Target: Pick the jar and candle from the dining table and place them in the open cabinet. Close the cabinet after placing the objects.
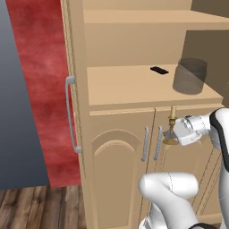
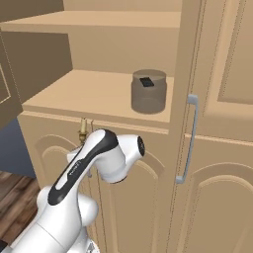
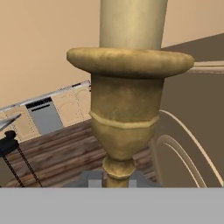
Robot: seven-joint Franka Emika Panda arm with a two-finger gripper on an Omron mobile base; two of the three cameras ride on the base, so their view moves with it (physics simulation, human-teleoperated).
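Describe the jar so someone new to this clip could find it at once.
Start at the tall tan cabinet and its open middle shelf above the arched lower doors. The jar stands on that shelf toward its right end. It is a squat, smoky-grey see-through cylinder, much bigger than the small flat black object behind it.

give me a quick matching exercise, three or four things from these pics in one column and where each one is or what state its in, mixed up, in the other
Things:
1. jar
2. candle
3. small flat black object
4. gripper

Places or states:
A. held upright in front of the lower doors
B. standing on the open cabinet shelf, near its front edge
C. shut on the brass holder
D. lying on the shelf behind the jar

Pairs: 1-B, 2-A, 3-D, 4-C
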